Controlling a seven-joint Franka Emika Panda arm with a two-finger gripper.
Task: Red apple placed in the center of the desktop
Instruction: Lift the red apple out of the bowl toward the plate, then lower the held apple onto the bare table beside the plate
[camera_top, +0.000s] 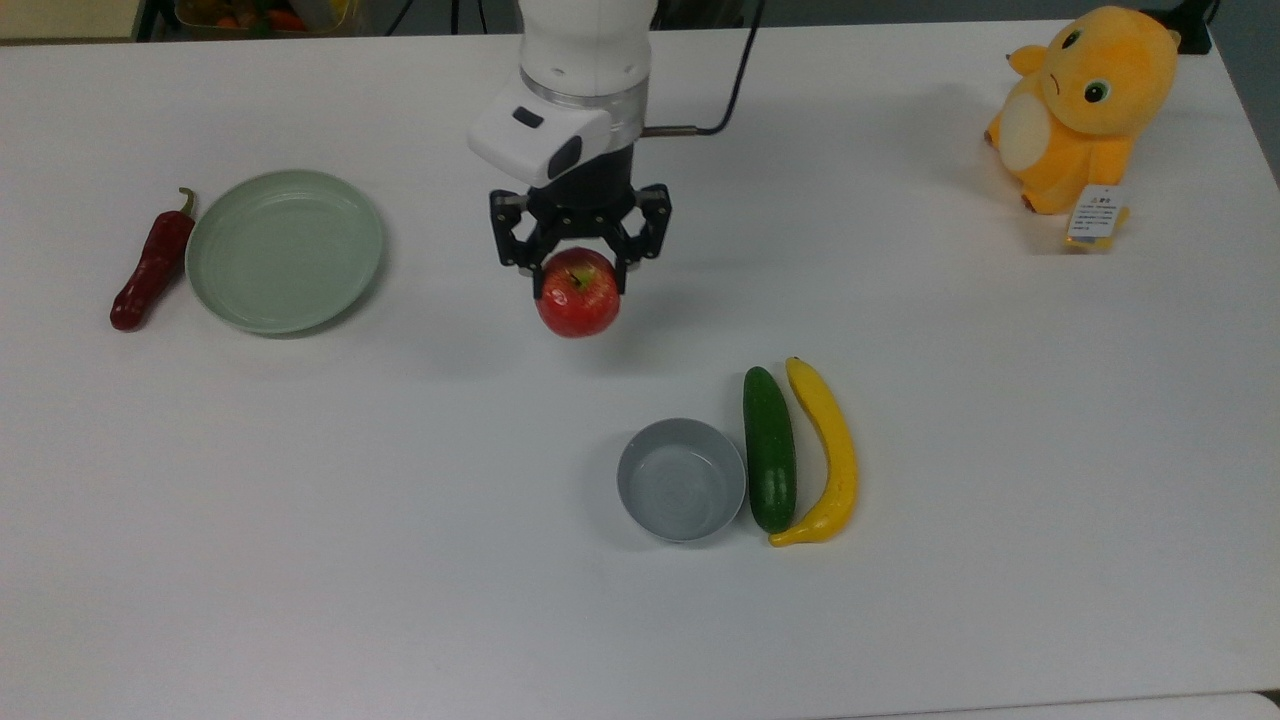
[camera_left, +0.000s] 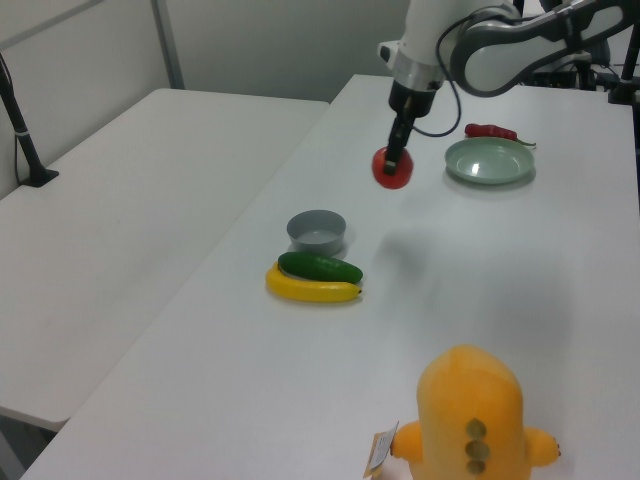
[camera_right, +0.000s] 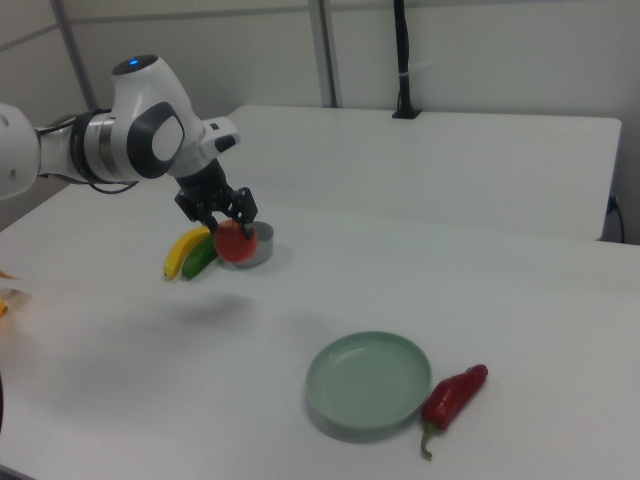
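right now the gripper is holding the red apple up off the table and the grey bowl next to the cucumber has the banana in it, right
Not quite. The gripper does hold the red apple above the desktop, and the grey bowl does sit next to the cucumber, but the bowl is empty. The banana lies on the desktop on the cucumber's far side from the bowl, as the top view shows.
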